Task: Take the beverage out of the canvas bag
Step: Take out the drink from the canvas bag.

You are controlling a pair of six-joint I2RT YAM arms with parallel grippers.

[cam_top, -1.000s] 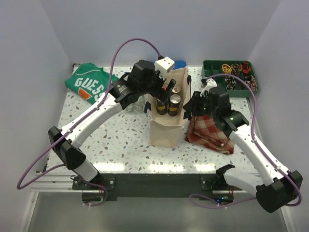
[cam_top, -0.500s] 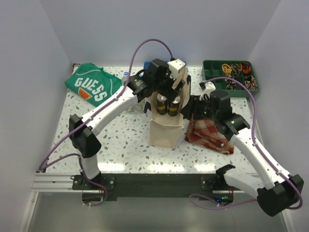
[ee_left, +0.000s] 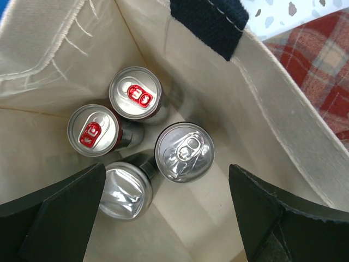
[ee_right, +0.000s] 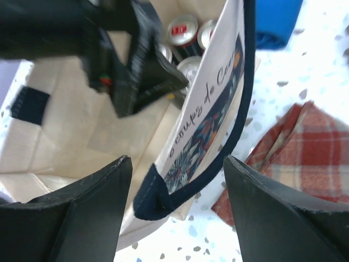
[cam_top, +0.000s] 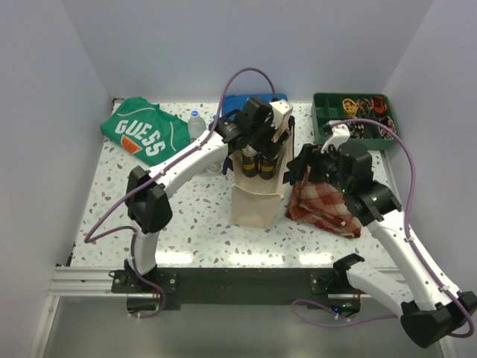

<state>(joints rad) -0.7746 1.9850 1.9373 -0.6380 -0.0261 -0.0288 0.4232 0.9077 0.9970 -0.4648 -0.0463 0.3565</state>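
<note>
the drink cans stand upright, tops up, down inside the canvas bag near the middle of the bench. the left gripper hangs straight above them, fingers wide apart, holding nothing; it is the nearer one. the right gripper is beside the bag, fingers apart around the navy handle, not pinching it.

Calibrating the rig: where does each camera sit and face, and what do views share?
Top external: above, behind the bases, looking down on the speckled table; both arms show.
Left wrist: straight down into the cream canvas bag at four metal cans; own open fingers frame them.
Right wrist: beside the bag, facing its navy handle between own open fingers.
Shared: both wrist views show the cans.
</note>
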